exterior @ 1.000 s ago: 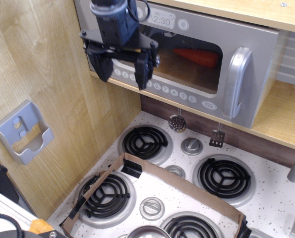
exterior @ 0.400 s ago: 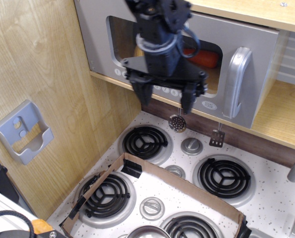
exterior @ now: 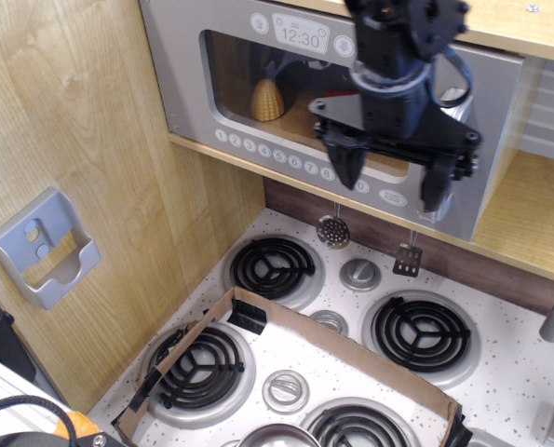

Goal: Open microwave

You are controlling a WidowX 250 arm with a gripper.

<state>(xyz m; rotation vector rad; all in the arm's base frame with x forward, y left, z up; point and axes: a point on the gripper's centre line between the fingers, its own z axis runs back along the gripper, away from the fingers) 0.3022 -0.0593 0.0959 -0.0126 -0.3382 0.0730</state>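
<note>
Grey plastic forms the closed door of the microwave at the upper centre; the gripper is seen open before its right side.

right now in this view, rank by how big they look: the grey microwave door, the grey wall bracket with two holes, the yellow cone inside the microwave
1. Grey plastic microwave door, by far the largest.
2. Grey wall bracket with two holes.
3. Yellow ribbed cone behind the window, smallest.
The bracket sits nearer the camera, which exaggerates its size.
</note>
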